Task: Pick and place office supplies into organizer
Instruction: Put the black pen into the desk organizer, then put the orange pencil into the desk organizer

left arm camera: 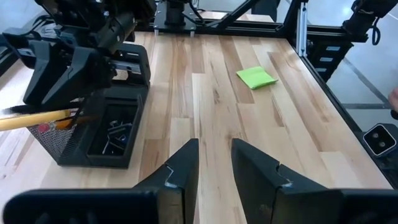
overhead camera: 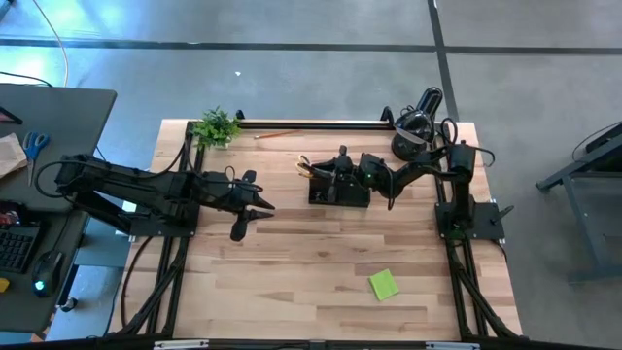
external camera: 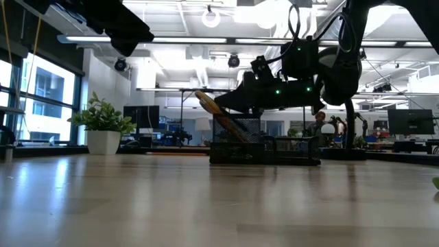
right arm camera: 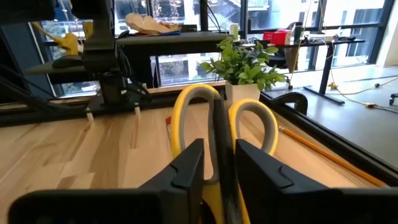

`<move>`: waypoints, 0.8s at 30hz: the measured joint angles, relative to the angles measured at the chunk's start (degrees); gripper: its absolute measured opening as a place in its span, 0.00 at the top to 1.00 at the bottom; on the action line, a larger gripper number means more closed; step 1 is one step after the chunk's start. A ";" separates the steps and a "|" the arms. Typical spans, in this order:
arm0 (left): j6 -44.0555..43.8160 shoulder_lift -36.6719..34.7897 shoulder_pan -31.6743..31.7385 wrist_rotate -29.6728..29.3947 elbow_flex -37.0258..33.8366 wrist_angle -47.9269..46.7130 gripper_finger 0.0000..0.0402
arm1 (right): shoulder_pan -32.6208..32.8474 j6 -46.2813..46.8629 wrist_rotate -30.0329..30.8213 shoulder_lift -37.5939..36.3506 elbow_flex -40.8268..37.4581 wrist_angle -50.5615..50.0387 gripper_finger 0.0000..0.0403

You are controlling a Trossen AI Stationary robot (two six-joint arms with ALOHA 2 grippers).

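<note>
Right gripper (right arm camera: 217, 171): dark two-finger claw over the organizer, its fingers opening around the yellow-handled scissors (right arm camera: 211, 118).
Scissors: yellow loops up, blades down in the taller mesh section.
Organizer: small black mesh desk tray with compartments (overhead camera: 339, 187), at the back middle of the pale wooden table (overhead camera: 311, 272); tiny black binder clips (left arm camera: 117, 134) lie in a low compartment.
Left gripper (overhead camera: 251, 207): hanging left of the organizer, well apart from it, fingers parted, nothing between them.
Sticky pad: lime-green square (overhead camera: 384, 285), flat on the near right of the table.
Loose pencil: orange (overhead camera: 277, 134), along the back edge beside the small green potted plant (overhead camera: 216, 125).
</note>
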 joint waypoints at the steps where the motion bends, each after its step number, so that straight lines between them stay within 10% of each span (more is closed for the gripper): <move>1: 0.00 0.00 0.00 0.00 0.00 -0.01 0.79 | 0.00 -0.04 0.00 0.00 0.00 -0.01 0.76; 15: -0.17 0.00 -0.01 0.00 0.00 -0.52 0.79 | 0.35 -0.02 1.65 -5.78 -0.22 -7.26 0.64; 24: -0.17 0.00 -0.01 -0.77 0.00 -0.46 0.79 | 5.79 -5.80 15.99 -19.71 -0.22 -24.93 0.70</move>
